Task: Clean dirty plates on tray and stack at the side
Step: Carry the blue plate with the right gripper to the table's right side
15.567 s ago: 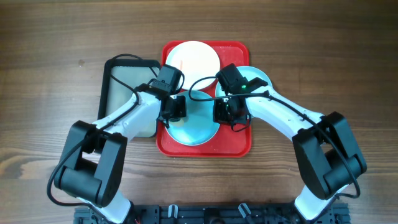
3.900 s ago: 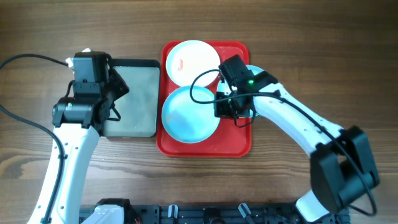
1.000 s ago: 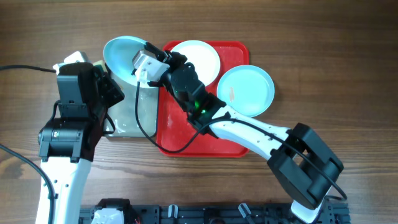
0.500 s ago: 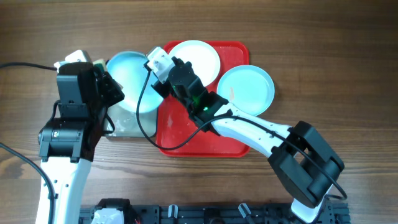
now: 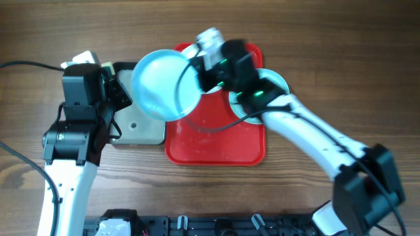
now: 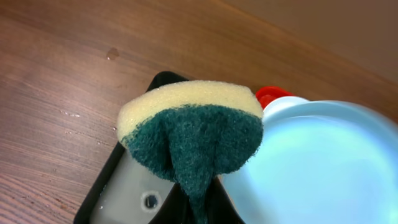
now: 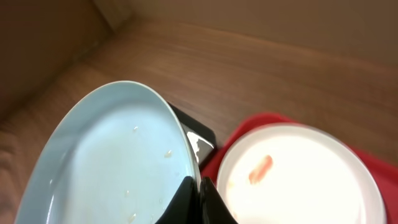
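Right gripper [image 7: 200, 198] pinching turquoise plate [image 5: 161, 85] by its rim, upper centre, overhanging red tray [image 5: 216, 147] left edge. Left gripper [image 6: 195, 209] clamped on sponge [image 6: 193, 124], just beside plate, over dark tray [image 5: 141, 134].

Second turquoise plate [image 5: 279, 81] (overhead) largely hidden beneath the blurred right arm [image 5: 308, 128]

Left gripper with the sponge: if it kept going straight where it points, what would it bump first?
Probably the dark tray under the sponge that the left gripper holds. The blue plate, pinched by the right gripper, hangs beside that path and might get brushed; depth is hard to judge.
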Robot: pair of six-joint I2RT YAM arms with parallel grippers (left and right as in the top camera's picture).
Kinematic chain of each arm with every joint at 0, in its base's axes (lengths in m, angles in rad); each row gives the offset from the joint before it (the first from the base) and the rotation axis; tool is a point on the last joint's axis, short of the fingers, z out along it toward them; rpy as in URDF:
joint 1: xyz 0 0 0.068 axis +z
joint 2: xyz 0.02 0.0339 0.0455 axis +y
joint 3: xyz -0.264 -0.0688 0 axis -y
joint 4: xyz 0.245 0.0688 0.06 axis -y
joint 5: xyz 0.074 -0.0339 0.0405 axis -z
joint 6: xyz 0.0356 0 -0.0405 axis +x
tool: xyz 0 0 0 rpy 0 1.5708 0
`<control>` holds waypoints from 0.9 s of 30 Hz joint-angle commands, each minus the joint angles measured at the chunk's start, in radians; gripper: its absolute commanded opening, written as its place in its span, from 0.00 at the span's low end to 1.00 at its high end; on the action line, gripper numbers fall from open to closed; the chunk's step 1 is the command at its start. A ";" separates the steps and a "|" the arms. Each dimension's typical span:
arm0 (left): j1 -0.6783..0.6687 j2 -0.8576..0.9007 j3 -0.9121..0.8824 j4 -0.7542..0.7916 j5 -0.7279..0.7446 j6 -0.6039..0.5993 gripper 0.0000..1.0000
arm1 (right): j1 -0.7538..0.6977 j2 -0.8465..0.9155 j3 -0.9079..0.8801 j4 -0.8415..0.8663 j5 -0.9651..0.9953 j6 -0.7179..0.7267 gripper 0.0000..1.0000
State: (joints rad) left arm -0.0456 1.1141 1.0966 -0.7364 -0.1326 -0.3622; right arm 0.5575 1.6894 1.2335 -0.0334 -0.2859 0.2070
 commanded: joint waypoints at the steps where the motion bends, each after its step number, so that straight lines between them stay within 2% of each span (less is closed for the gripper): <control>1: 0.005 0.032 -0.004 0.007 0.004 0.019 0.04 | -0.121 -0.069 0.013 -0.100 -0.266 0.148 0.04; 6: 0.005 0.077 -0.004 0.006 0.005 0.019 0.04 | -0.304 -0.149 0.013 -0.319 -0.285 0.117 0.04; 12: 0.005 0.113 -0.004 0.006 0.038 0.018 0.04 | -0.534 -0.241 0.013 -0.480 -0.269 0.055 0.04; 18: 0.005 0.117 -0.004 0.014 0.047 0.018 0.04 | -0.768 -0.257 0.013 -0.503 -0.250 0.058 0.04; 27: 0.005 0.117 -0.004 -0.001 0.047 0.018 0.04 | -0.943 -0.255 0.013 -0.499 -0.017 0.059 0.04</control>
State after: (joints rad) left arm -0.0456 1.2285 1.0966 -0.7399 -0.1017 -0.3561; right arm -0.3416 1.4418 1.2331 -0.5362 -0.4274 0.2825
